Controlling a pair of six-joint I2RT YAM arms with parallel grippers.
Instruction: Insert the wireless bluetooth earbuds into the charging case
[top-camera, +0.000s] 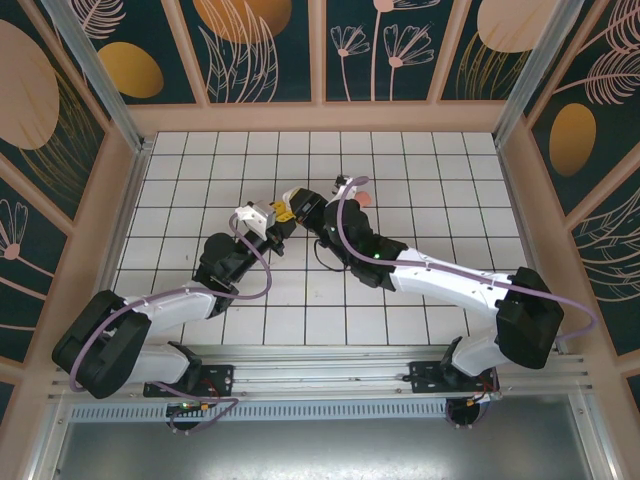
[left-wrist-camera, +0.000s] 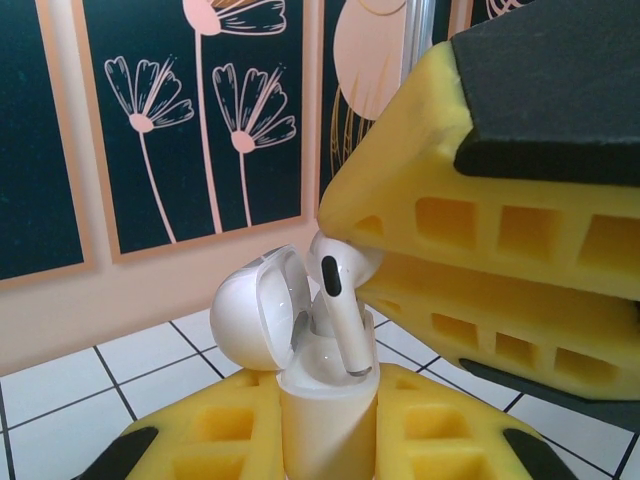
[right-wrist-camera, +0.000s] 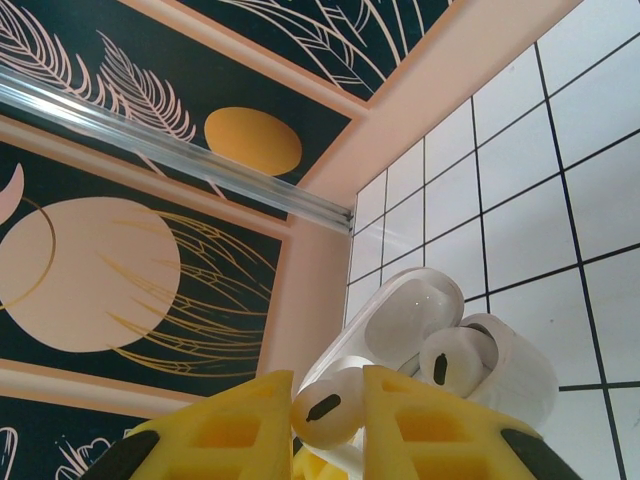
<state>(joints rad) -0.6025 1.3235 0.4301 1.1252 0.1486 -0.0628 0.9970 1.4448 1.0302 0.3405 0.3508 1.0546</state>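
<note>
My left gripper (left-wrist-camera: 328, 402) is shut on the white charging case (left-wrist-camera: 325, 420), held upright with its lid (left-wrist-camera: 250, 312) swung open to the left. A white earbud (left-wrist-camera: 338, 290) hangs over the case's opening with its stem tip down at the rim. My right gripper (right-wrist-camera: 328, 395) is shut on that earbud's (right-wrist-camera: 328, 408) head. A second white earbud (right-wrist-camera: 455, 360) sits in the case (right-wrist-camera: 520, 375) beside it. From above, the left gripper (top-camera: 268, 220) and right gripper (top-camera: 298, 206) meet over the middle of the tiled floor. A salmon-pink piece (top-camera: 364, 198) lies just behind the right wrist.
The white tiled floor (top-camera: 440, 180) is ringed by low peach walls with dark floral panels (top-camera: 265, 45). Metal posts run along the back corners. Both arms' cables loop close to the wrists.
</note>
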